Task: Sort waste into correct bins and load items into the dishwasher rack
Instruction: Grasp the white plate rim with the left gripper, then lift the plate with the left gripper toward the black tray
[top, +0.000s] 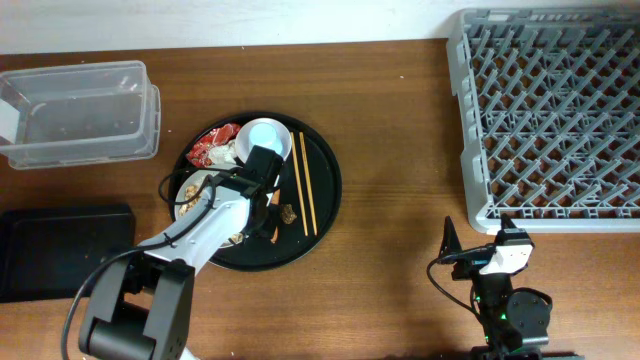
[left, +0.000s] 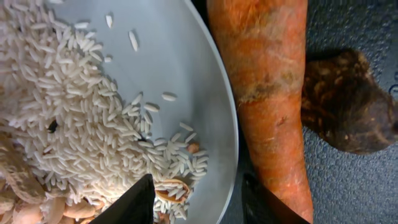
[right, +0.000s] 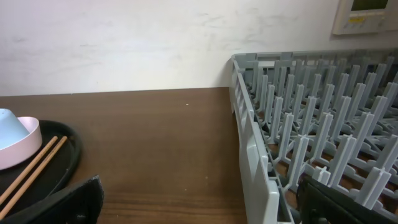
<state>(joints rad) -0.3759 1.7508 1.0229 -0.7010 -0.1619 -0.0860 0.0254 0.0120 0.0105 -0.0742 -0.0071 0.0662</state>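
On the round black tray (top: 325, 170) lies a white plate (top: 192, 197) with beige rice (left: 68, 112). An orange carrot (left: 267, 87) and a small brown bit (left: 348, 102) lie beside the plate's rim; the carrot is partly hidden under the arm in the overhead view. My left gripper (left: 199, 202) is open low over the plate's rim: one finger over the rice, the other next to the carrot. A red wrapper (top: 210, 148), a pale blue cup (top: 265, 135) in a white bowl, and chopsticks (top: 303, 195) are also on the tray. My right gripper (top: 480, 240) is open and empty by the grey rack (top: 550, 115).
A clear tub (top: 80, 110) stands at the back left. A black bin (top: 60, 250) sits at the front left. The rack's near wall (right: 255, 155) lies between my right fingers in the right wrist view. Bare wood lies between the tray and the rack.
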